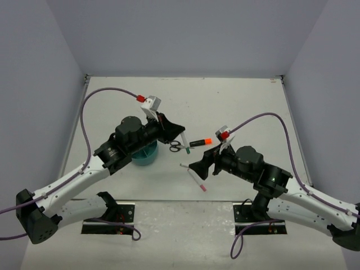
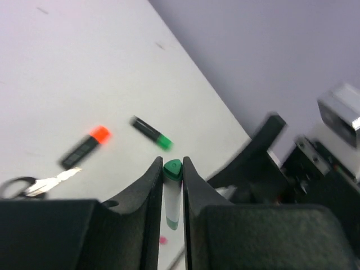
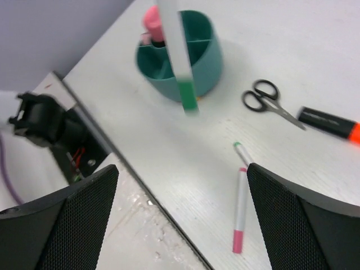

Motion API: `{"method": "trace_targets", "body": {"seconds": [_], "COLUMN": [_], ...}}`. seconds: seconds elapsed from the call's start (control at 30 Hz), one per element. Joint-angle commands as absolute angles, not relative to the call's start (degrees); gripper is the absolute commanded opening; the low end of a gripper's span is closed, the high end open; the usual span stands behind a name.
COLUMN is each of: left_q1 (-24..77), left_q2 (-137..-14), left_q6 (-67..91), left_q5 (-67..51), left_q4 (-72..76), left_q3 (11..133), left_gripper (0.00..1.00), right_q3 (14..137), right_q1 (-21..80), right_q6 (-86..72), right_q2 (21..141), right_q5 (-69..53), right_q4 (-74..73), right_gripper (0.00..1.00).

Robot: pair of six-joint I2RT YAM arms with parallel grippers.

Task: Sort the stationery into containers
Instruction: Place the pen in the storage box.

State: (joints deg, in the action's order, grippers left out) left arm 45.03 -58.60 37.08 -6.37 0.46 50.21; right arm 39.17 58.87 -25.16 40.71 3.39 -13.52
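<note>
My left gripper (image 2: 172,163) is shut on a thin white pen (image 2: 172,196) with a green cap, held upright between its fingers. From above, that gripper (image 1: 181,131) hangs just right of the teal organizer (image 1: 147,159), which the left arm partly hides. In the right wrist view the held pen (image 3: 175,50) dangles in front of the organizer (image 3: 207,66), which has a pink tube (image 3: 152,21) in it. My right gripper (image 3: 183,220) stands open and empty above a white pen with pink ends (image 3: 241,209) and a green-tipped pen (image 3: 242,151). Seen from above, it (image 1: 194,167) is right of centre.
Black-handled scissors (image 3: 266,99) and an orange-capped highlighter (image 3: 329,123) lie on the table to the right of the organizer. A green-capped highlighter (image 2: 152,133) lies near them. The table's near edge and the left arm's base plate (image 3: 62,132) lie close below the organizer.
</note>
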Motion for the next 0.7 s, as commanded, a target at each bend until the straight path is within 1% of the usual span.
{"method": "trace_targets", "body": {"seconds": [0.0, 0.1, 0.23, 0.3, 0.37, 0.4, 0.47, 0.57, 0.67], "left_q1": [44.82, 43.64, 41.93, 41.15, 40.72, 39.77, 36.89, 35.84, 35.86], "left_q2": [-59.52, -65.31, -69.87, -70.91, -71.26, -71.59, -72.63, -73.97, -73.41], "left_q6": [28.74, 26.15, 23.04, 23.11, 23.03, 22.41, 23.49, 24.59, 28.56], "left_q5": [30.92, 47.16, 56.06, 58.40, 58.45, 59.53, 55.93, 54.76, 55.42], "left_q4": [-15.29, -15.63, -12.23, -11.53, -10.77, -5.92, -3.61, -5.18, -7.59], "left_q3": [57.07, 61.00, 62.66, 61.89, 61.30, 57.70, 55.72, 55.68, 53.70], "left_gripper": [0.00, 0.00, 0.00, 0.00, 0.00, 0.00, 0.00, 0.00, 0.00], "right_q3": [36.39, 32.76, 30.23, 28.77, 28.74, 26.34, 24.44, 21.00, 19.48], "right_q1": [58.96, 58.94, 58.97, 58.97, 58.97, 58.90, 58.89, 58.97, 58.97], "right_q6": [-33.06, -33.84, -35.32, -35.59, -35.60, -35.91, -37.11, -39.02, -39.80], "right_q2": [35.34, 31.22, 26.37, 23.26, 23.21, 19.72, 15.09, 10.35, 9.57], "right_q5": [20.73, 18.06, 14.07, 12.60, 11.58, 9.35, 7.31, 6.45, 7.18], "right_q4": [-19.72, -19.08, -18.72, -18.72, -18.72, -18.33, -17.78, -17.19, -16.46], "right_gripper": [0.99, 0.99, 0.99, 0.99, 0.99, 0.99, 0.99, 0.99, 0.99]}}
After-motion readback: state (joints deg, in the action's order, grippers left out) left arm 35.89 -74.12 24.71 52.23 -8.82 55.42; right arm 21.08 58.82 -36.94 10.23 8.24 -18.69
